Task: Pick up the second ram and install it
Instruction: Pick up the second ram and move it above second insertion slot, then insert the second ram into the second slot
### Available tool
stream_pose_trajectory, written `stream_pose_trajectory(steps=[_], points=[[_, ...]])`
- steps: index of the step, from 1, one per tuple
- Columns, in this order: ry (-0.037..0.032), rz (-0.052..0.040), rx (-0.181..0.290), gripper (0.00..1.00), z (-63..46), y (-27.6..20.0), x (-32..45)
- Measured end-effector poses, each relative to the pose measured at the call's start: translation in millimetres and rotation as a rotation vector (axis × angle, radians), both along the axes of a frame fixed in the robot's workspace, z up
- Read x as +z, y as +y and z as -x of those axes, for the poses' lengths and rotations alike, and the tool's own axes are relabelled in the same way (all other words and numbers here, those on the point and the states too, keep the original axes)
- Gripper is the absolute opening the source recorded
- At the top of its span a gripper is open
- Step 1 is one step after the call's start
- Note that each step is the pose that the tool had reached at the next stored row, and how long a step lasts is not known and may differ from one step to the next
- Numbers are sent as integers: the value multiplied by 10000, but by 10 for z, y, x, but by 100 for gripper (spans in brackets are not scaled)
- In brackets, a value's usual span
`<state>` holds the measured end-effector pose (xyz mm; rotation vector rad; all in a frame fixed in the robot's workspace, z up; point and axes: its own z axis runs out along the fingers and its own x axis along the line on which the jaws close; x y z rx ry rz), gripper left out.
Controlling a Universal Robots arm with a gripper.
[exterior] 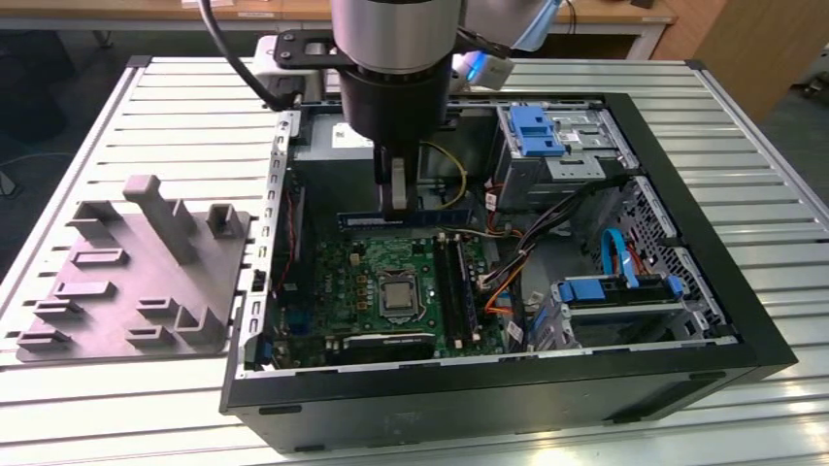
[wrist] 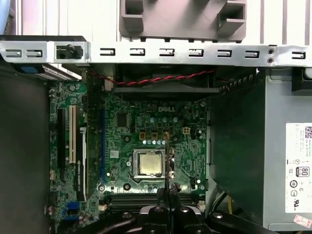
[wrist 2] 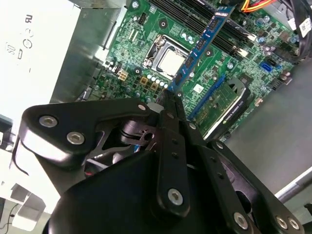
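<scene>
The gripper (wrist 2: 171,100) is pinching the second ram (wrist 2: 200,46) from above, its black fingers pressing together on the thin flat board. The stick is hanging level in the air over the green motherboard (wrist: 126,131), apart from it, with free space lying on every side of it. Below, the square metal processor socket (wrist: 148,163) is shining. The long black slots (exterior: 447,277) are lying just beside it; one is perhaps already filled, I cannot tell. The black steel case (exterior: 492,388) is holding all this and is sitting on the ribbed aluminium table (exterior: 130,408), near a grey moulded fixture (exterior: 130,262).
</scene>
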<state>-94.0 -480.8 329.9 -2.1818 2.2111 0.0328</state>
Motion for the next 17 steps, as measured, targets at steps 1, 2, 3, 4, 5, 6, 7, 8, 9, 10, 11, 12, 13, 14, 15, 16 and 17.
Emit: stream_pose_trajectory(steps=[1, 2, 3, 4, 5, 6, 7, 8, 9, 10, 11, 12, 13, 14, 15, 16, 17], points=[[0, -11, 6, 11, 0, -1, -11], [0, -19, 14, 11, 0, -1, -20], [0, -29, 24, 11, 1, -1, -28], [0, -37, 36, 11, 1, -1, -33], [1, -40, 43, 11, 1, -1, -37], [2, -38, 45, 11, 1, -1, -38], [2, -39, 46, 11, 1, -1, -38], [2, -39, 46, 11, 1, -1, -39], [0, -44, 47, 11, 1, -1, -44], [-1, -46, 47, 11, 1, -1, -54], [0, -44, 47, 11, 1, -2, -64], [1, -42, 46, 11, 1, -2, -70], [0, -42, 46, 11, 1, -2, -74], [1, -40, 46, 11, 1, -2, -75], [0, -43, 47, 11, 1, -2, -78], [0, -42, 47, 11, 1, -2, -79], [0, -42, 47, 11, 1, -2, -79]])
